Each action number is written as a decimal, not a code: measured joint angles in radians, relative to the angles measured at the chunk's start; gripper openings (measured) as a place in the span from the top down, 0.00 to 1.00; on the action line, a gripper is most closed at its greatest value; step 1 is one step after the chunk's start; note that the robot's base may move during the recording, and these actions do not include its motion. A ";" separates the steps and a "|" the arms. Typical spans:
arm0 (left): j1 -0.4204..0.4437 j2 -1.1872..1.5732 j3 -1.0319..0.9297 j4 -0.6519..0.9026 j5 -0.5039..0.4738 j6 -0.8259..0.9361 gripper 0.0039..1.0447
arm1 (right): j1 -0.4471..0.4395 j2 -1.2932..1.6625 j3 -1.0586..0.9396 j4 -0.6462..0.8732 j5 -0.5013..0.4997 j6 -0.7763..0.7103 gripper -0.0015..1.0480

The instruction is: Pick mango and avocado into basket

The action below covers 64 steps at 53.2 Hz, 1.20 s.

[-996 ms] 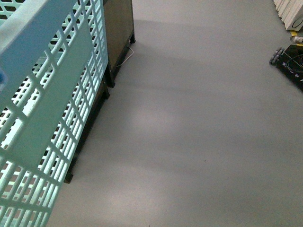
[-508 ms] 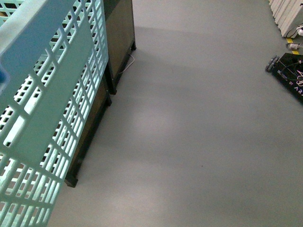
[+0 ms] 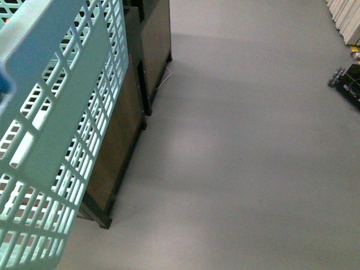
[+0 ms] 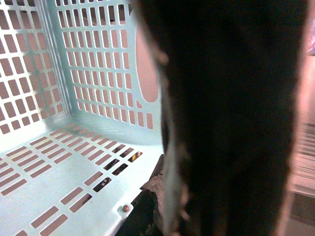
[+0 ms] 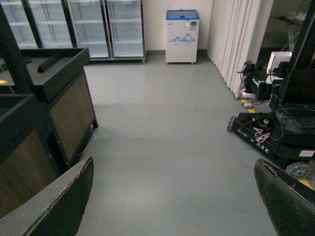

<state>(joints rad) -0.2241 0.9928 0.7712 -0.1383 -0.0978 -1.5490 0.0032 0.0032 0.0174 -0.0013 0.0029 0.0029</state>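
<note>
Basket: the pale turquoise basket (image 3: 67,107) fills the left of the front view, close to the lens and tilted, its slotted long wall facing me.
Basket inside: from my left wrist I look at the slotted floor (image 4: 54,172), two slotted walls and the oval cut-out (image 4: 147,69) in the end wall.
Left gripper: my left gripper (image 4: 231,113) is only a dark blur covering the right half of that wrist view, close against the basket. I cannot tell how far it is spread, or whether it has hold of anything.
Right gripper: my right gripper (image 5: 173,167) stands wide apart, a finger at each lower corner of its wrist view. Only bare floor shows between them, and it holds nothing.
Change in basket: it sits in much the same part of the front view as half a second ago.
Change behind it: the dark wooden cabinets (image 3: 115,146) have slid to the right, and far more of the near brown panel shows under the basket than before.
Floor: the grey floor (image 3: 242,157) spreads out to the right.
Far right: a black wheeled base (image 3: 351,84) at the edge has also shifted right, with white blinds (image 3: 346,19) above it.
Back wall: glass-door fridges (image 5: 88,27) and a small white freezer (image 5: 182,37) with a blue lid.
</note>
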 joint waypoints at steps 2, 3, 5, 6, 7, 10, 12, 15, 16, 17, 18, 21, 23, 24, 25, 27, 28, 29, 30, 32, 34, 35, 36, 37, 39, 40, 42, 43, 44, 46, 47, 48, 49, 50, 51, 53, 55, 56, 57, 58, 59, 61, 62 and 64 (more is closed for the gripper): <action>0.000 0.000 0.000 0.000 0.001 0.001 0.95 | 0.000 0.001 0.000 0.000 0.000 0.000 0.08; 0.000 0.000 0.000 0.000 0.001 0.001 0.95 | 0.000 0.001 0.000 0.000 0.000 0.000 0.08; 0.000 0.001 0.000 0.000 0.001 0.000 0.95 | 0.000 0.001 0.000 0.000 0.000 0.000 0.08; 0.000 0.001 0.000 0.000 0.001 0.000 0.95 | 0.000 0.001 0.000 0.000 0.000 0.000 0.08; 0.000 0.001 0.000 0.000 0.002 0.000 0.95 | 0.000 0.000 0.000 0.000 0.000 0.000 0.08; 0.000 0.001 0.000 0.000 0.005 0.000 0.95 | 0.000 0.002 0.000 0.000 0.000 0.000 0.08; 0.000 0.001 0.000 0.000 0.005 -0.002 0.95 | 0.000 0.000 0.000 0.000 0.000 0.000 0.08; 0.001 0.001 0.000 0.000 0.004 0.000 0.95 | 0.000 0.000 0.000 -0.001 -0.003 0.000 0.08; 0.001 0.001 0.000 -0.001 0.003 0.000 0.95 | 0.000 0.000 0.000 0.000 0.000 0.000 0.08; 0.001 0.001 0.000 -0.001 0.004 0.000 0.95 | 0.000 -0.001 0.000 0.000 0.000 0.000 0.08; 0.001 0.001 0.000 0.000 0.004 0.000 0.95 | 0.000 -0.001 0.000 0.000 -0.002 0.000 0.08; 0.001 0.001 0.000 -0.001 0.004 0.000 0.95 | 0.000 0.000 0.000 0.000 -0.001 0.000 0.08; 0.000 0.001 0.000 0.000 0.004 0.000 0.95 | 0.000 -0.001 0.000 0.000 -0.001 0.000 0.08; 0.001 0.001 0.000 0.000 0.005 0.000 0.95 | 0.000 -0.001 0.000 0.000 0.000 0.000 0.08; 0.001 0.001 0.000 0.000 0.006 0.000 0.95 | 0.000 0.000 0.000 0.000 -0.002 0.000 0.08; 0.001 0.001 0.000 -0.001 0.005 0.000 0.95 | 0.000 0.000 0.000 0.000 -0.001 0.000 0.08; 0.001 0.001 0.000 -0.001 0.005 -0.001 0.95 | 0.000 -0.001 0.000 0.000 -0.004 0.000 0.08; 0.001 0.001 0.000 -0.001 0.005 0.000 0.95 | 0.000 0.000 0.000 0.000 -0.002 0.000 0.08; 0.001 0.001 0.000 -0.001 0.004 0.000 0.95 | 0.000 0.000 0.000 0.000 -0.002 0.000 0.08; 0.001 0.001 0.000 0.000 0.003 0.000 0.95 | 0.000 0.001 0.000 0.000 -0.002 0.000 0.08; 0.001 0.001 0.000 -0.001 0.001 0.000 0.95 | 0.000 0.000 0.000 0.000 0.000 0.000 0.08; 0.001 0.001 0.000 -0.001 0.002 0.000 0.95 | 0.000 0.000 0.000 0.000 -0.001 0.000 0.08; 0.001 0.001 0.001 -0.001 0.003 0.000 0.95 | 0.000 0.000 0.000 0.000 -0.001 0.000 0.08; 0.001 0.001 0.001 -0.001 0.005 0.000 0.95 | 0.000 0.000 0.000 0.000 0.000 0.000 0.08; 0.001 0.002 0.001 -0.001 0.007 -0.001 0.95 | 0.000 0.001 0.000 0.000 -0.005 0.000 0.08; 0.001 0.002 0.001 -0.001 0.006 0.000 0.95 | 0.000 0.001 0.000 0.000 -0.005 0.000 0.08; 0.002 0.002 0.001 -0.001 0.004 0.000 0.95 | 0.000 0.000 0.000 0.000 -0.002 0.000 0.08; 0.002 0.002 0.001 -0.001 0.003 0.001 0.95 | 0.000 0.000 0.000 0.000 -0.002 0.000 0.08; 0.002 0.002 0.001 -0.001 0.003 0.001 0.95 | 0.000 0.000 0.000 0.000 -0.001 0.000 0.08; 0.002 0.002 0.001 -0.001 0.004 0.001 0.95 | 0.000 0.000 0.000 0.000 -0.001 0.000 0.08; 0.002 0.002 0.001 -0.001 0.004 0.001 0.95 | 0.000 -0.001 0.000 0.000 -0.003 0.000 0.08; 0.002 0.002 0.001 -0.001 0.004 0.001 0.95 | 0.000 -0.001 0.000 0.000 -0.003 0.000 0.08; 0.002 0.002 0.001 -0.001 0.004 0.001 0.95 | 0.000 0.000 0.000 0.000 -0.002 0.000 0.08; 0.002 0.002 0.001 -0.001 0.004 0.001 0.95 | 0.000 0.000 0.000 0.000 -0.001 0.000 0.08; 0.002 0.002 0.001 -0.001 0.005 0.000 0.95 | 0.000 0.000 0.000 0.000 -0.002 0.000 0.08; 0.002 0.001 0.001 -0.001 0.004 0.000 0.96 | 0.000 0.000 0.000 0.000 -0.002 0.000 0.08; 0.002 0.002 0.001 -0.001 0.005 0.000 0.96 | 0.000 0.000 0.000 0.000 -0.001 0.000 0.08; 0.002 0.002 0.001 -0.001 0.004 0.000 0.96 | 0.000 -0.001 0.000 0.000 -0.003 0.000 0.08; 0.002 0.002 0.001 -0.001 0.004 0.000 0.96 | 0.000 0.000 0.000 0.000 -0.002 0.000 0.08; 0.002 0.002 0.001 -0.001 0.004 0.000 0.96 | 0.000 0.000 0.000 0.000 0.000 0.000 0.08; 0.002 0.002 0.001 0.000 0.004 0.001 0.96 | 0.000 0.000 0.000 0.000 -0.003 0.000 0.08; 0.002 0.002 0.001 -0.001 0.004 0.002 0.96 | 0.000 0.000 0.000 0.000 0.000 0.000 0.08; 0.002 0.002 0.001 -0.001 0.005 0.002 0.96 | 0.000 0.000 0.000 0.000 -0.002 0.000 0.08; 0.002 0.002 0.001 -0.001 0.005 0.000 0.96 | 0.000 0.000 0.000 0.000 -0.002 0.000 0.08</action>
<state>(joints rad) -0.2222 0.9943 0.7719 -0.1390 -0.0933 -1.5486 0.0032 0.0032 0.0174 -0.0017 0.0013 0.0029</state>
